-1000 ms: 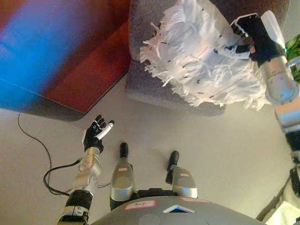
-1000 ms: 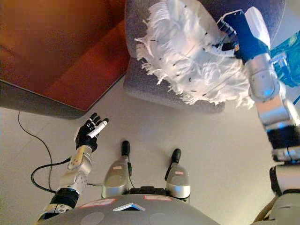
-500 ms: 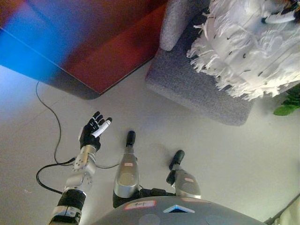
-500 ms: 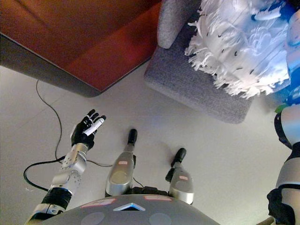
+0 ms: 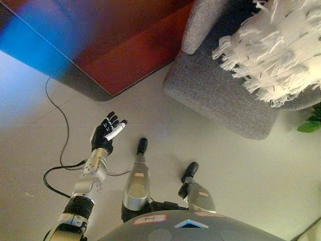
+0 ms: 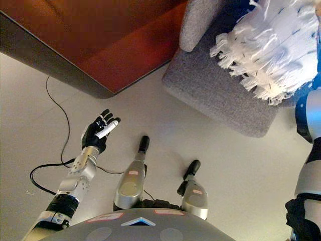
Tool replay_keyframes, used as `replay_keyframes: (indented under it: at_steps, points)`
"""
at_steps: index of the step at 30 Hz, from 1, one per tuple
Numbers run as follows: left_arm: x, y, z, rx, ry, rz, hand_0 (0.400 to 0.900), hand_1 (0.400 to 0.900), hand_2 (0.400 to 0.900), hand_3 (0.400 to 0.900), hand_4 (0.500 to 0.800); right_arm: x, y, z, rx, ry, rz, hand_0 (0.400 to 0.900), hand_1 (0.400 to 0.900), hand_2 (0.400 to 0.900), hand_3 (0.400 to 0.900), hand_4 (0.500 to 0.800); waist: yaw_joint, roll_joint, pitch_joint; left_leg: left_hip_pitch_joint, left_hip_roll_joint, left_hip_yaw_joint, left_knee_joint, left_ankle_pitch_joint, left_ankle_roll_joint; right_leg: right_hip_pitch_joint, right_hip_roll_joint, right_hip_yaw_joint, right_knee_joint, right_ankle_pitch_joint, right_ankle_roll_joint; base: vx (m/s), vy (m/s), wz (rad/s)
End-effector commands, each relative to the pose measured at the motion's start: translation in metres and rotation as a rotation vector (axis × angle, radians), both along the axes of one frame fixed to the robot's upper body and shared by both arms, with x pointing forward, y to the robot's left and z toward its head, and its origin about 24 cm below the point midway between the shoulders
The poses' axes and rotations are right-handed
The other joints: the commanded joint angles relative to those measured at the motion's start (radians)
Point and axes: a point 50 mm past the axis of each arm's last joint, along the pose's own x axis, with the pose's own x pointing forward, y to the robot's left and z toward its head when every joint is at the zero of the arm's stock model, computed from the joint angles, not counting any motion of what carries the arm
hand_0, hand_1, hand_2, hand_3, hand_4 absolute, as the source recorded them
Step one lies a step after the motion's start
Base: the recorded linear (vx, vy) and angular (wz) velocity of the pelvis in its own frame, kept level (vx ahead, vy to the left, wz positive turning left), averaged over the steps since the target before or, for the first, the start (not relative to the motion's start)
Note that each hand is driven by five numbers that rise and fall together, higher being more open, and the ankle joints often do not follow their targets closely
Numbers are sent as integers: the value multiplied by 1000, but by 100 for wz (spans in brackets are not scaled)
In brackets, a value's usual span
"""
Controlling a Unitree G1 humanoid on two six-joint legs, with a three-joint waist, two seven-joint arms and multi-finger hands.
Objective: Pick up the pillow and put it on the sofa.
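Low at my left side, left hand [image 5: 106,135] hovers over pale floor [image 5: 241,165], fingers spread and relaxed, holding nothing. Right hand out of sight past upper right edge; only my right arm shows in right eye view, so cannot tell its fingers. White fringed pillow [image 5: 281,55] lies on seat of grey sofa [image 5: 220,95], upper right. Green plant leaf [image 5: 310,125] just beside sofa's right corner. Red-brown cabinet [image 5: 115,40] upper left, near sofa armrest.

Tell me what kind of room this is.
Probably a living room or lounge: a grey upholstered sofa with a white fringed pillow over it, a dark red-brown cabinet beside it, and a green plant.
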Motion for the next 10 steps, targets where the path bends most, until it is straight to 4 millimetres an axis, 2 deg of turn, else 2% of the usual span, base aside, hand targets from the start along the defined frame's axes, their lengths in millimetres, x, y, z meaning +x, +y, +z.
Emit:
replay_keyframes:
  at_steps: [1,4,5,6,9,10]
  points:
    - [13,-1,28,59,-151,-50,900,900,900,900,800,-14,34,62,-76,-290,99,900,900,900,900,800,-30,-31,-62,79,26,30,-20,-42,-40,-3,-61,60,17,56,62,7,31,-16]
    - [12,-1,24,57,-134,-43,900,900,900,900,800,-17,51,58,-41,-382,227,900,900,900,900,800,-53,-34,-70,95,24,47,-14,-54,-36,0,-62,77,21,54,62,0,40,-23]
    - [10,0,21,54,-121,-29,900,900,900,900,800,-21,59,50,-37,-419,298,900,900,900,900,800,-70,-30,-75,106,24,55,-9,-66,-31,4,-63,89,21,52,61,-6,30,-24]
    - [9,1,21,59,-117,-31,900,900,900,900,800,-21,58,47,-32,-416,295,900,900,900,900,800,-66,-35,-77,108,24,57,-9,-67,-31,5,-63,90,21,52,61,-9,30,-27]
    - [5,2,13,55,-84,-12,900,900,900,900,800,-26,59,14,24,-422,376,900,900,900,900,800,-86,-35,-86,131,22,72,3,-88,-21,15,-64,109,24,48,59,-1,33,-26]
    - [3,2,9,57,-65,-18,900,900,900,900,800,-26,57,-5,63,-391,404,900,900,900,900,800,-94,-35,-91,140,22,80,8,-96,-17,18,-64,114,26,45,58,7,23,-17]
